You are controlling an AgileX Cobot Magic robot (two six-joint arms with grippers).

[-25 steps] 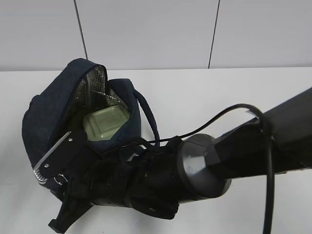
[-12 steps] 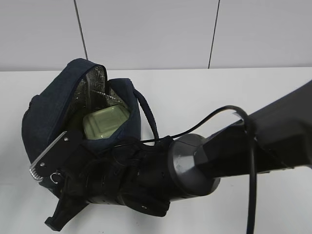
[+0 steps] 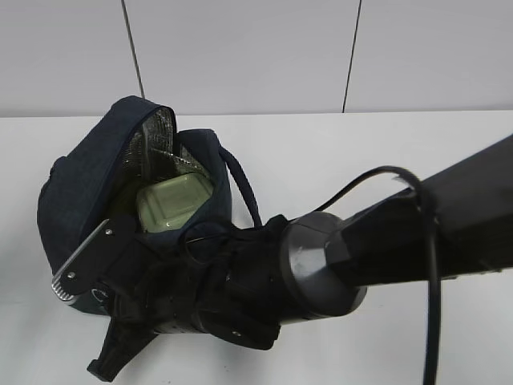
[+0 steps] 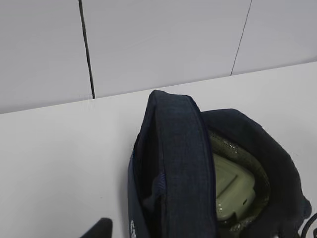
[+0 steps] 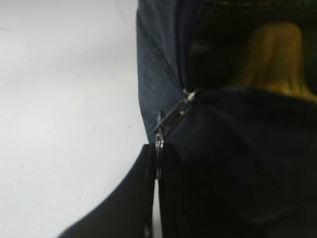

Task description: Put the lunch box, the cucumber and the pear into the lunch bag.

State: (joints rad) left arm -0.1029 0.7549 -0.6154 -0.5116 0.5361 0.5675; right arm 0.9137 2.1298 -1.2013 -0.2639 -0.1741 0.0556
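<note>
The navy lunch bag [image 3: 80, 184] stands open at the left, with its foil-lined flap up. The lunch box [image 3: 172, 202] with its sage-green lid lies inside it and also shows in the left wrist view [image 4: 233, 186]. A dark green band beside the box [image 4: 233, 151] looks like the cucumber. The yellow pear [image 5: 270, 54] sits inside the bag in the right wrist view. My right gripper [image 5: 157, 148] reaches across to the bag's front left corner [image 3: 88, 277] and is shut on the metal zipper ring [image 5: 159, 133]. Only one left fingertip [image 4: 101, 229] shows, well left of centre, beside the bag.
The white table [image 3: 377, 152] runs to a white panelled wall [image 3: 240, 56] behind the bag. The bag's strap handle [image 3: 240, 188] loops out to its right. My right arm [image 3: 401, 241] crosses the front of the exterior view.
My right gripper dipped slightly left, then came back a little right, and has now shut on the zipper ring. The bag and its contents have barely moved.
</note>
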